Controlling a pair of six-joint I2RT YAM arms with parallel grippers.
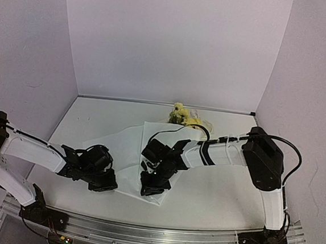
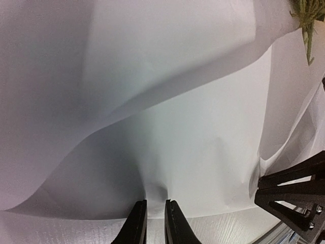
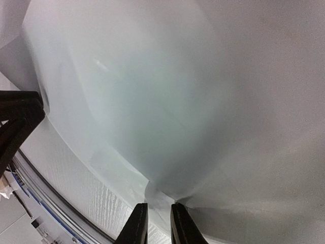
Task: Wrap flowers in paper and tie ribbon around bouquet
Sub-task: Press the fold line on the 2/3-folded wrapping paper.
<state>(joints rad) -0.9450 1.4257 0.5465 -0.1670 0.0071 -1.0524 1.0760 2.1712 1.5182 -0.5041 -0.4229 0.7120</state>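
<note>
Two grips, left hand (image 2: 155, 204), right hand (image 3: 158, 207), pinching paper (image 2: 203, 152) at near edge, flowers (image 1: 181, 114) beyond, blossoms pointing away.

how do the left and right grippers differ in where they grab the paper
The left gripper pinches the paper along its near left edge; the right gripper pinches it by the near corner. The left arm lies beside the paper; the right arm reaches across above it. Both are shut on the paper, puckering it.

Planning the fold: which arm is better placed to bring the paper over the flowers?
Probably right: the right gripper pinches the near edge of the paper almost straight in front of the flowers; the left gripper pinches it farther off to the side.
</note>
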